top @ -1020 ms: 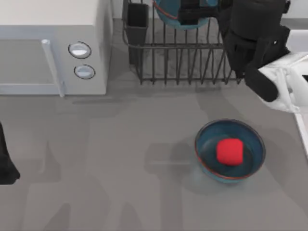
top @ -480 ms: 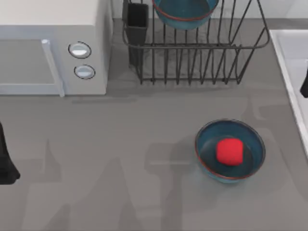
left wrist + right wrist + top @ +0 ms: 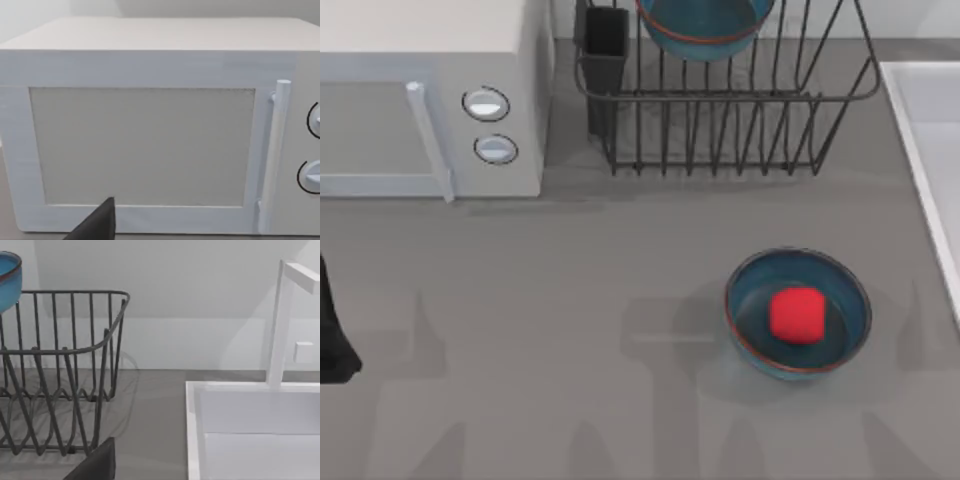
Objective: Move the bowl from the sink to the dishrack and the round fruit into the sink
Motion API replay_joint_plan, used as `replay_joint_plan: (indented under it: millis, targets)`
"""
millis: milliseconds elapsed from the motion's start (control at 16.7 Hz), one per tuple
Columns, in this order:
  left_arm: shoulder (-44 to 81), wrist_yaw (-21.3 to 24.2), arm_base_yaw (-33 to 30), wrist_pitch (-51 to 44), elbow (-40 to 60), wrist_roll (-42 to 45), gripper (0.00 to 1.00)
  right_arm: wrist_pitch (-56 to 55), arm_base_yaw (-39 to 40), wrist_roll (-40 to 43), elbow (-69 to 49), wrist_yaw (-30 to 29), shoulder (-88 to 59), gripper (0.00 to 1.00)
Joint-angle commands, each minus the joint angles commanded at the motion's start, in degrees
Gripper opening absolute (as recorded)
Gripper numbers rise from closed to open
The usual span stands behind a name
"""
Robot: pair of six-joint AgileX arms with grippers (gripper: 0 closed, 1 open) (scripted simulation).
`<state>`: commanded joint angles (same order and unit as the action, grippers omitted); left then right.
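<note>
top view: teal bowl (image 3: 705, 25) in dishrack (image 3: 720, 100) at bench's far edge, red round fruit (image 3: 796, 314) in second bowl (image 3: 798, 312) on bench near sink (image 3: 928, 150) at right edge, left arm (image 3: 332, 330) at left edge, microwave (image 3: 430, 95) far-left, wrist views: left faces microwave (image 3: 150, 125), right sees dishrack (image 3: 60, 365), bowl (image 3: 9, 280), sink (image 3: 250, 430), faucet (image 3: 285, 320), both grippers' state cannot tell

Even, soft light throughout; faint blurred shadows streak the grey table (image 3: 570, 300).
</note>
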<state>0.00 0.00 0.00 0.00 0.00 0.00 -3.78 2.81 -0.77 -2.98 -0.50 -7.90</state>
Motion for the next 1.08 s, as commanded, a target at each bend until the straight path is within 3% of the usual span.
replay_joint_plan:
  millis: [240, 1080]
  targets:
    - [0.0, 0.0, 0.0, 0.0, 0.0, 0.0, 1.00, 3.6, -2.7, 0.7, 2.9, 0.5, 7.5, 1.00]
    - [0.0, 0.0, 0.0, 0.0, 0.0, 0.0, 1.00, 3.8, -2.8, 0.8, 3.0, 0.5, 7.9, 1.00]
